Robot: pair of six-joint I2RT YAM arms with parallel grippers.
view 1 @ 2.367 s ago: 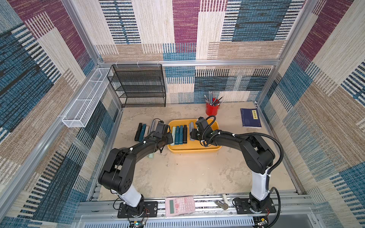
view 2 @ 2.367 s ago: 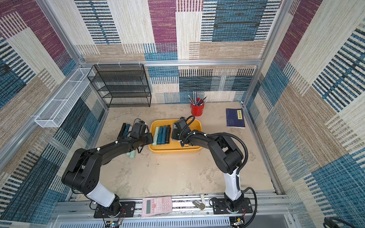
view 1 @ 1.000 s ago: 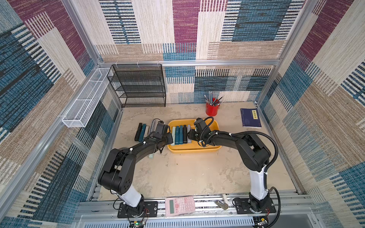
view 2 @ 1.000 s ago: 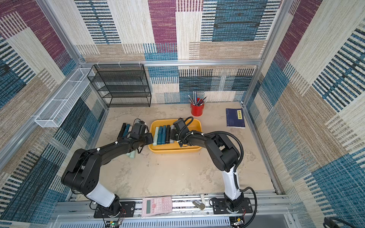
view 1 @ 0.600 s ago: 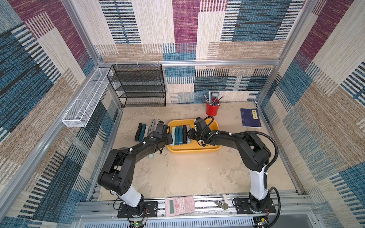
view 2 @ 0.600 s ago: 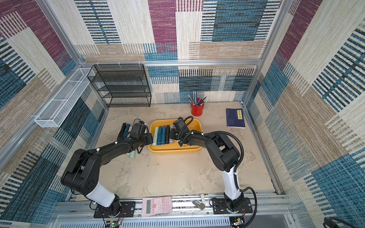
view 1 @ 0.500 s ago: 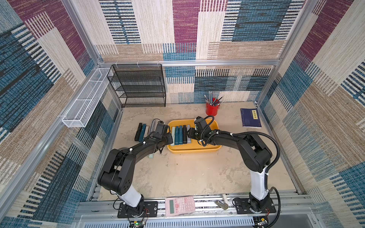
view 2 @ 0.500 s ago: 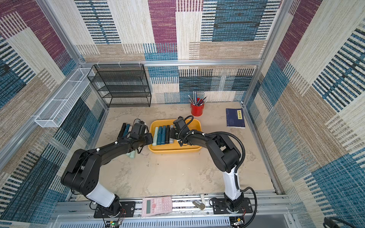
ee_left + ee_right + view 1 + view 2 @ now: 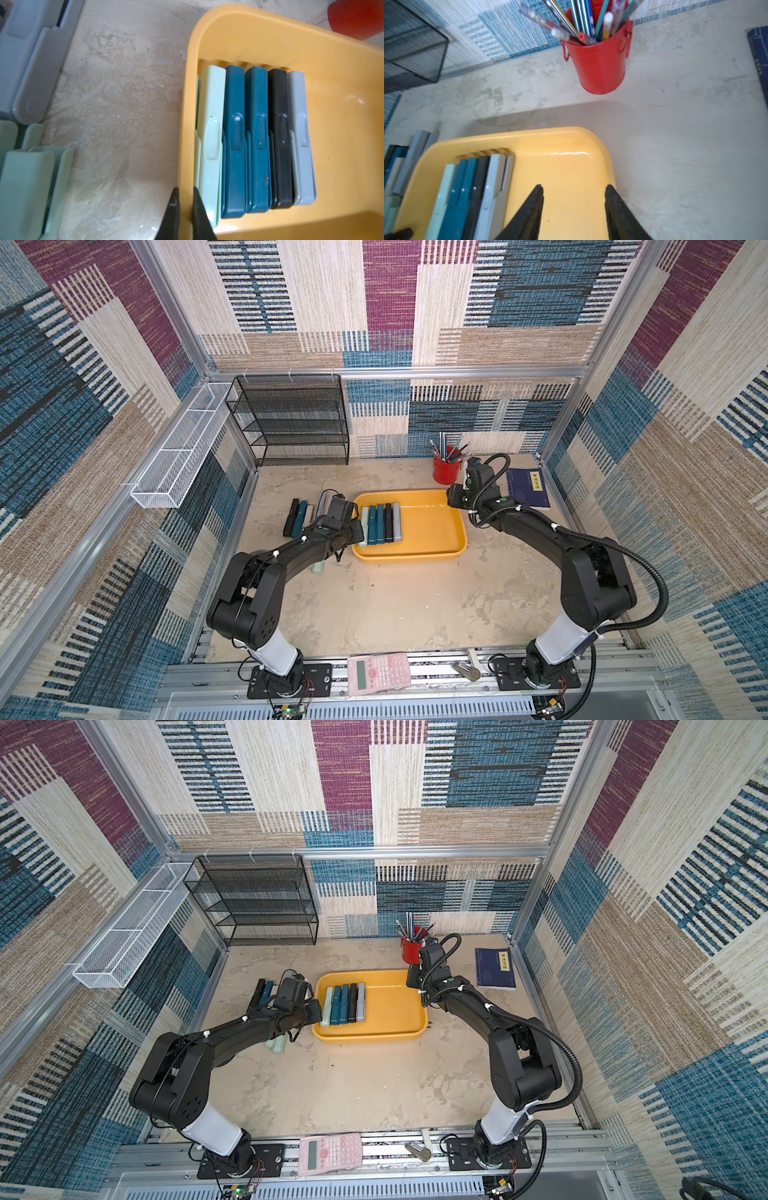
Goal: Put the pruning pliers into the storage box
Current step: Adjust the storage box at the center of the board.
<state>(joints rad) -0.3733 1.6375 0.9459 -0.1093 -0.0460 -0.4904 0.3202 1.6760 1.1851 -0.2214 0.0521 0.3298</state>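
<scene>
L tool [image 9: 185, 199] clenched on storage box [image 9: 415, 558] rim at its L end: one finger outside wall, one inside. R tool [image 9: 574, 193] released, jaws apart, nothing between; I see it over box's far R corner. Five pruning pliers [image 9: 380, 524] in box, side by side at L end: mint, 2 teal, blk, grey. Loose pliers [image 9: 297, 518] lie on surface [image 9: 395, 597] just L of box.
</scene>
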